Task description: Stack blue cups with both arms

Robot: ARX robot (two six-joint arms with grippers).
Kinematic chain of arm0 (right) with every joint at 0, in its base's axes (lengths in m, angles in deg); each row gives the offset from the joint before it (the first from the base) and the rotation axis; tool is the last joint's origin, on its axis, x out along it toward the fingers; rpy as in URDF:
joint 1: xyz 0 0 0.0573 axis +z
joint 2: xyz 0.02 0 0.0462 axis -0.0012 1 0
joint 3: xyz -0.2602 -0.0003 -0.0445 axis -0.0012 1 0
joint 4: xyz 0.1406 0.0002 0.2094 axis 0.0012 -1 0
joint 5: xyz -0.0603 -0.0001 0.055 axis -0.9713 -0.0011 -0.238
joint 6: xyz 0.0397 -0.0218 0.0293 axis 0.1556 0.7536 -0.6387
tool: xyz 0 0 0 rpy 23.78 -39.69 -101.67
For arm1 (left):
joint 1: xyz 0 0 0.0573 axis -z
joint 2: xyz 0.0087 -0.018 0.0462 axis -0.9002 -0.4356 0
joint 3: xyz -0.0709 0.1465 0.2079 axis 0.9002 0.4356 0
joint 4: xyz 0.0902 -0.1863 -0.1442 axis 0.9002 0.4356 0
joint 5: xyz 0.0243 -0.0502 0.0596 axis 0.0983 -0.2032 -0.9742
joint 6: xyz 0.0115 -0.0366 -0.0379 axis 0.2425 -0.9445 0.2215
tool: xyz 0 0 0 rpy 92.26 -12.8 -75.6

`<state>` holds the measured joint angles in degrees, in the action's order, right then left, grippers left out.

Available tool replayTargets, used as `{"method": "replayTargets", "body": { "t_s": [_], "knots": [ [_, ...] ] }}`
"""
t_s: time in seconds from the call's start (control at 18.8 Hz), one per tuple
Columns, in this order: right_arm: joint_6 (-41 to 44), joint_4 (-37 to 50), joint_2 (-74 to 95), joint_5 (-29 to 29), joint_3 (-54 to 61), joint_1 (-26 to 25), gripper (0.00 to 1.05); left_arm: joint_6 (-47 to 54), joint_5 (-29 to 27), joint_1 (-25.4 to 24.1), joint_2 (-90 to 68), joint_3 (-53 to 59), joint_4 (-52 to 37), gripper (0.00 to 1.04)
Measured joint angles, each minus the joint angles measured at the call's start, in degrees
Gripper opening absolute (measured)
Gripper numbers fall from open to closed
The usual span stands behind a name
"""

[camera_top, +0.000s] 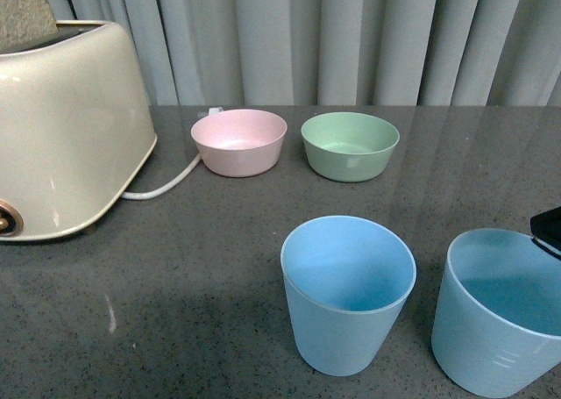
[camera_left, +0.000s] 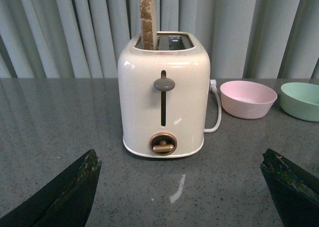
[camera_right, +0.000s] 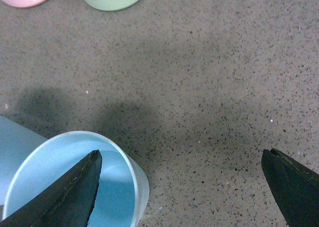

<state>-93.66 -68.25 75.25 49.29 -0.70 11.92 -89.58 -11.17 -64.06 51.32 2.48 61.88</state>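
R gripper (camera_right: 180, 159) spread wide over right cup (camera_top: 500, 316) rim; L gripper (camera_left: 179, 159) off by the toaster (camera_left: 163, 92).
Both blue cups stand upright, mouths up, near the desk (camera_top: 175, 311) front edge: mid cup (camera_top: 348, 294) approx centre, right cup toward the right edge, close beside it, not touching. R gripper holds nothing: one finger (camera_right: 65, 192) is over the cup's mouth, the other over bare desk outside, so the wall on the cup's right-edge side lies btwn them. Cup axis is vertical, so prob. a straight-down rim pinch. L gripper, also wide & empty, sees no cup; R arm is clearly nearer, mid cup left for L.
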Motion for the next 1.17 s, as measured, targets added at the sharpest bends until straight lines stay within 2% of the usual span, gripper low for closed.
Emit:
{"method": "replayTargets", "body": {
  "t_s": [0.21, 0.27, 0.37, 0.53, 0.8, 0.85, 1.17],
  "knots": [
    [0.1, -0.6, 1.8, -1.2, 0.2, 0.5, 0.98, 0.0, 0.0, 0.0, 0.0, 0.0, 0.0, 0.98],
    [0.2, -0.8, 1.9, -1.6, 0.2, 0.9, 0.95, 0.0, 0.0, 0.0, 0.0, 0.0, 0.0, 0.98],
    [0.3, -1.2, 1.9, -2.3, 0.2, 1.9, 0.78, 0.0, 0.0, 0.0, 0.0, 0.0, 0.0, 0.98],
    [0.3, -2.0, 2.4, -3.3, 0.2, 2.7, 0.41, 0.0, 0.0, 0.0, 0.0, 0.0, 0.0, 0.98],
    [0.0, -2.5, 2.4, -3.3, -0.2, 3.1, 0.05, 0.0, 0.0, 0.0, 0.0, 0.0, 0.0, 0.98],
    [-0.1, -2.5, 2.3, -2.7, -0.6, 3.1, 0.01, 0.0, 0.0, 0.0, 0.0, 0.0, 0.0, 0.98],
    [-0.4, -3.6, 1.8, -0.9, -1.2, 1.5, 0.02, 0.0, 0.0, 0.0, 0.0, 0.0, 0.0, 0.98]
  ]
}}
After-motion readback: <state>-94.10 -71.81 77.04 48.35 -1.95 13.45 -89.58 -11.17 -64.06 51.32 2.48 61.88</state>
